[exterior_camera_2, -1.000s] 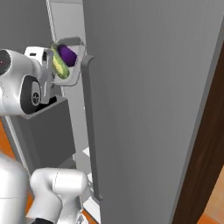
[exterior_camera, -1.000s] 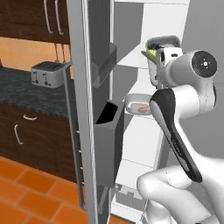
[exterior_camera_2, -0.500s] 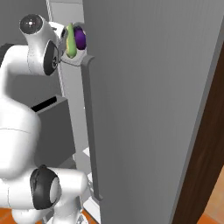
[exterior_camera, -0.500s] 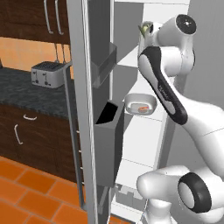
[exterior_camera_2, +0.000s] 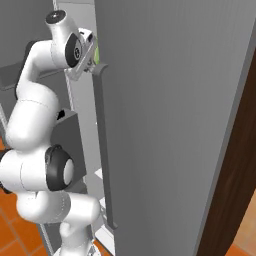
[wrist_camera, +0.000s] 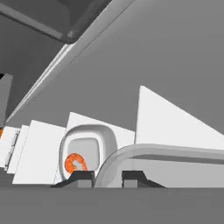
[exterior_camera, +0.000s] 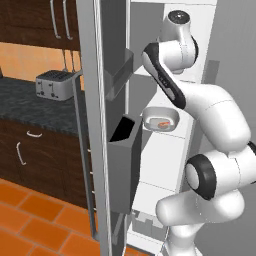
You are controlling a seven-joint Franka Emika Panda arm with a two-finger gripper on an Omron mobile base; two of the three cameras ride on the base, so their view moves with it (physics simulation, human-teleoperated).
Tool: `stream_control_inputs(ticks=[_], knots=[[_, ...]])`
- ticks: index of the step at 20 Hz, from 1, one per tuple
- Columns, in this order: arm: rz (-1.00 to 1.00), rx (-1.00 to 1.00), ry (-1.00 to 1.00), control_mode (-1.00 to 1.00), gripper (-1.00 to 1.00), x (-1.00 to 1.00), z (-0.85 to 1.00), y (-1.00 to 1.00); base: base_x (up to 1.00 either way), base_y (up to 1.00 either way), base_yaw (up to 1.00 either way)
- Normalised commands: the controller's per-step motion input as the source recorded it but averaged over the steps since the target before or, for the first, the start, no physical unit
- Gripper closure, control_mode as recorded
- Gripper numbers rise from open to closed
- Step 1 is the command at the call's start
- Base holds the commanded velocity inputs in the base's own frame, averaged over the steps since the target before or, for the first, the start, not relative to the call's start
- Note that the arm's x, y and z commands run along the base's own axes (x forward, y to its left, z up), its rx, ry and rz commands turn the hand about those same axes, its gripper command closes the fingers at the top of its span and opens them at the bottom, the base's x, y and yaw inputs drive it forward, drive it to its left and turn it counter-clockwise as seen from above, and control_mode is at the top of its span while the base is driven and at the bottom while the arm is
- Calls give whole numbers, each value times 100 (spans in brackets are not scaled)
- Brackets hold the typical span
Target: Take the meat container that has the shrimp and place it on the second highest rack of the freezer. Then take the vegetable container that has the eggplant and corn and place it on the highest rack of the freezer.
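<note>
Already the shrimp container [exterior_camera: 160,119] sits on a freezer rack [exterior_camera: 170,131] below the pincer [wrist_camera: 106,176], so the first half looks done (whether that is the second highest rack I cannot confirm). Up high, the pincer grips the rim of the vegetable container [wrist_camera: 157,159], its fingertips [wrist_camera: 82,176] narrow around it. Setting it on the top rack remains.

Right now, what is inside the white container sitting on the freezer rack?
The container on the rack holds one orange shrimp. In the hand view, its near corner is hidden behind a finger of the hand, so anything there cannot be seen.
</note>
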Motion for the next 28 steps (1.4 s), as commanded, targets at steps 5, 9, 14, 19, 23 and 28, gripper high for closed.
stream_control_inputs(ticks=[5, 9, 14, 19, 23, 28], knots=[[-12, 6, 0, -100, 100, 74, -17, -49, 0, 0, 0], [-4, 16, 1, -100, 100, 92, -2, -64, 0, 0, 0], [0, 4, 0, -100, 100, 80, -44, -39, 0, 0, 0], [0, -8, -15, -100, -100, 1, -34, 0, 0, 0, 0], [0, -14, -35, -100, -100, 0, -11, 8, 0, 0, 0], [5, -12, -39, -100, -100, -23, 31, 55, 0, 0, 0]])
